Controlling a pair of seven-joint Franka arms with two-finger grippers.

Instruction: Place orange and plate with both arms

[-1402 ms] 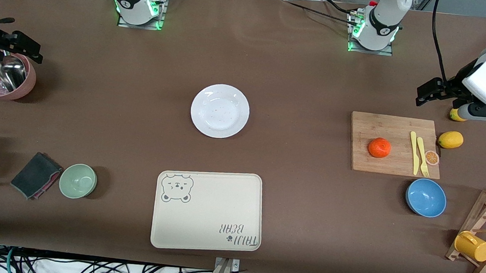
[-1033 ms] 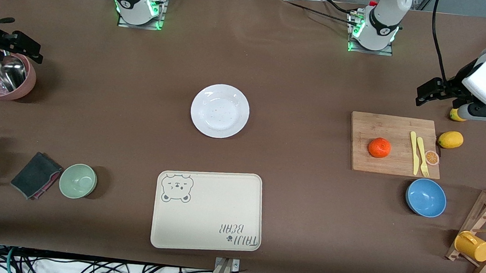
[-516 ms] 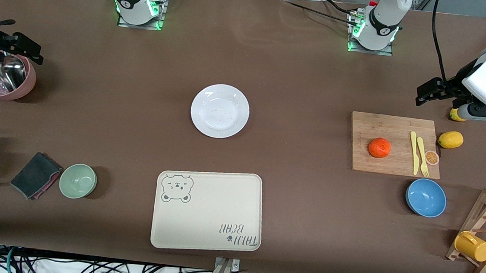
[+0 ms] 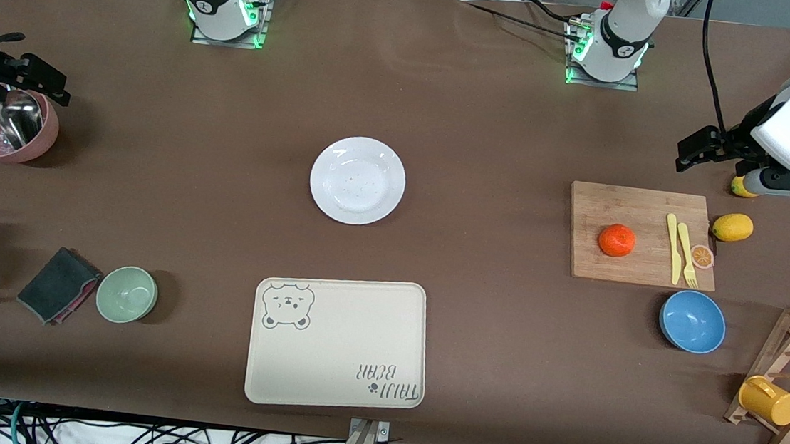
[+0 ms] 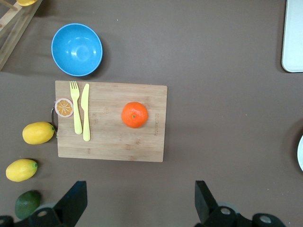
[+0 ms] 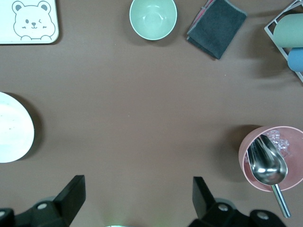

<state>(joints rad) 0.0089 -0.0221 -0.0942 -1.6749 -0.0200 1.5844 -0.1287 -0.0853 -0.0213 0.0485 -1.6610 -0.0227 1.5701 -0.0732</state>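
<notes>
The left gripper (image 5: pixel 137 208), spread wide and empty above the table just beside the cutting board (image 5: pixel 111 121), should descend centred over the orange (image 5: pixel 134 115), while the right gripper (image 6: pixel 137 205), equally wide open near the pink bowl (image 6: pixel 272 158), should approach the plate (image 4: pixel 358 180) by its rim.

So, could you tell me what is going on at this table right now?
Nothing is being handled yet. The orange sits on the wooden cutting board, and the white plate lies bare mid-table, farther from the front camera than the bear-print tray. The left end effector hangs open, up in the air at its end of the table near the board. The right end effector hangs open near the pink bowl. Neither touches anything.
</notes>
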